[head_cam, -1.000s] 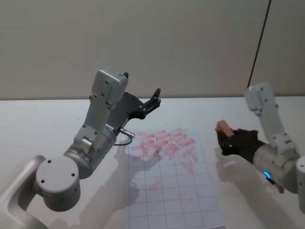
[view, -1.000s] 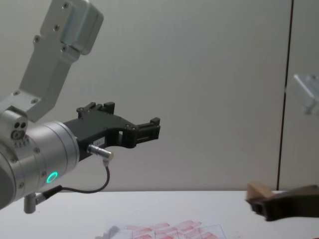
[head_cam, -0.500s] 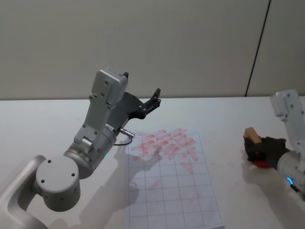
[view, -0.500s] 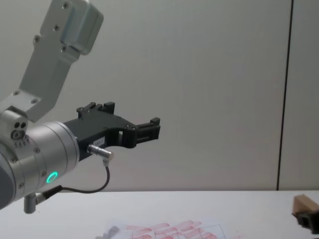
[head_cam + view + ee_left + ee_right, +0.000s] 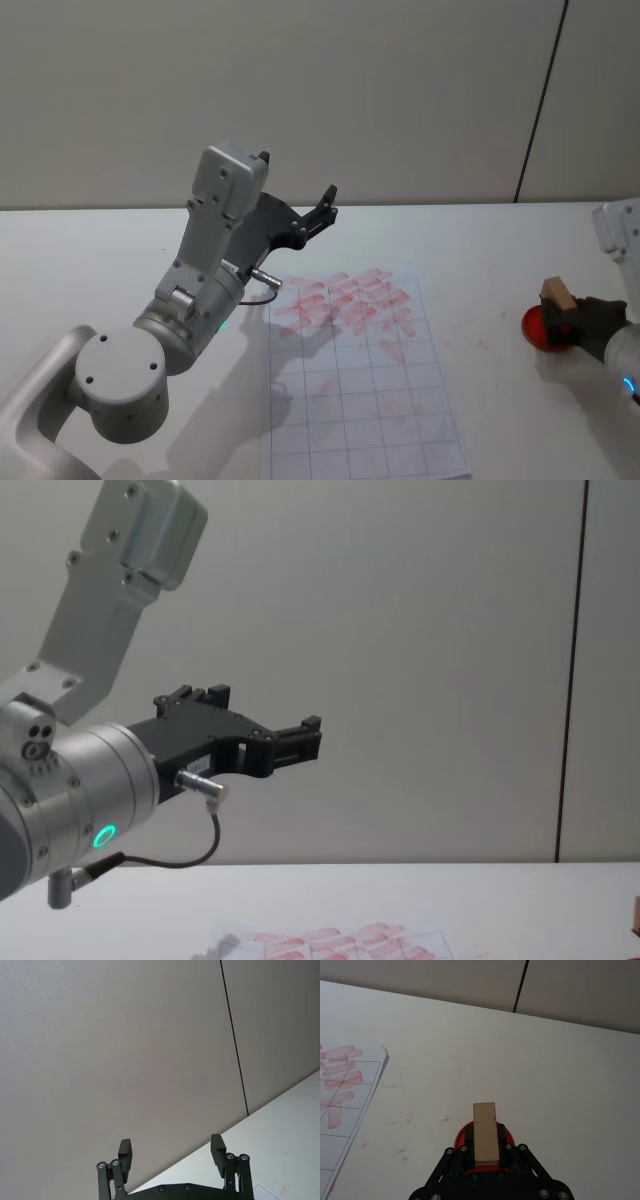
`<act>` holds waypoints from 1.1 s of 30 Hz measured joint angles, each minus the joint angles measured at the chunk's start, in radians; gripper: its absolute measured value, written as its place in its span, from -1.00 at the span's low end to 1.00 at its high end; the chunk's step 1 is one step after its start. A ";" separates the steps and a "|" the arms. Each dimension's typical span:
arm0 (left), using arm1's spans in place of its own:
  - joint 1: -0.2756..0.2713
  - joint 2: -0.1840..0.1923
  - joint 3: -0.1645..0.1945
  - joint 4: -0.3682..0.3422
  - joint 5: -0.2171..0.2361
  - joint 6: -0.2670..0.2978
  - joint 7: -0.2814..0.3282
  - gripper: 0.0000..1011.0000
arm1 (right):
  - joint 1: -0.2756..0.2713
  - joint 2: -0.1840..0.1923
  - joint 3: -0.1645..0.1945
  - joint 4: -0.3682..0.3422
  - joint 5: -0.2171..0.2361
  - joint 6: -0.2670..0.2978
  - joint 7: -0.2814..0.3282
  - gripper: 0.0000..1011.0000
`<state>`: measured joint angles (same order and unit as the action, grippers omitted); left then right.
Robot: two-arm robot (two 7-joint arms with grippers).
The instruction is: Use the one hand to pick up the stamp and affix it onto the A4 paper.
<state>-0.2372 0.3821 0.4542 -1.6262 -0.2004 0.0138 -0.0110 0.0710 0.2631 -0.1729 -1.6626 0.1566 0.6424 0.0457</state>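
My right gripper (image 5: 563,318) is shut on the stamp (image 5: 556,293), a small light-brown wooden block, at the table's right side. In the right wrist view the stamp (image 5: 485,1131) stands upright between the black jaws of the right gripper (image 5: 485,1152), directly over a round red ink pad (image 5: 462,1135). Whether the stamp touches the pad cannot be told. The A4 paper (image 5: 365,390) lies flat in the middle of the table, its far rows covered with red-pink marks, and its corner (image 5: 340,1110) is well off to the side of the stamp. My left gripper (image 5: 325,205) hangs open, raised above the paper's far left corner.
The red ink pad (image 5: 535,328) sits on the white table (image 5: 480,250) to the right of the paper. Faint red smudges (image 5: 400,1150) mark the table between pad and paper. The left arm's grey elbow (image 5: 120,380) bulks over the near left. A wall stands behind the table.
My right gripper has carried the stamp to the right, from beside the paper's edge to over the red ink pad. The left arm has not moved.
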 joint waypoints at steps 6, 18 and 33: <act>0.000 0.000 0.000 0.000 0.000 0.000 0.000 0.98 | 0.011 -0.002 0.003 0.028 -0.008 -0.013 0.006 -0.55; 0.000 0.000 0.000 0.000 0.000 0.000 0.000 0.98 | 0.032 -0.011 0.000 0.073 -0.026 -0.039 0.032 -0.06; 0.000 0.000 0.000 0.000 0.000 0.000 0.000 0.98 | 0.017 -0.008 0.008 0.034 -0.026 -0.097 0.033 0.87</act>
<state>-0.2372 0.3821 0.4542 -1.6262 -0.2004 0.0139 -0.0109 0.0880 0.2554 -0.1644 -1.6285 0.1309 0.5450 0.0786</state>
